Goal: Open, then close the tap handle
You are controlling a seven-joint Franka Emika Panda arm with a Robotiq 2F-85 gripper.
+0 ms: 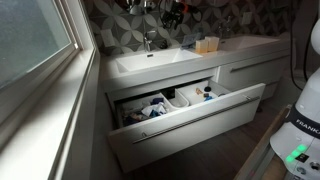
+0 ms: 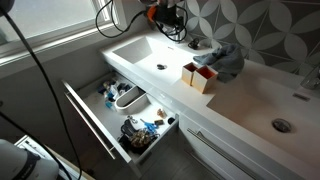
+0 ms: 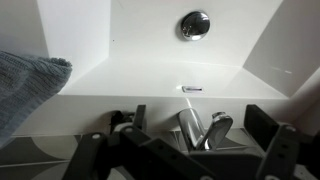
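The pincer (image 3: 195,120) hangs released, its fingers spread in the air near the tap handle (image 3: 217,128) at the back rim of the white sink (image 3: 130,40). I'd guess it is spread that wide to straddle the lever before nudging it open.

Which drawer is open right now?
The drawer directly under the sink by the window: pulled out, contents showing. The drawers beside it sit flush, shut.
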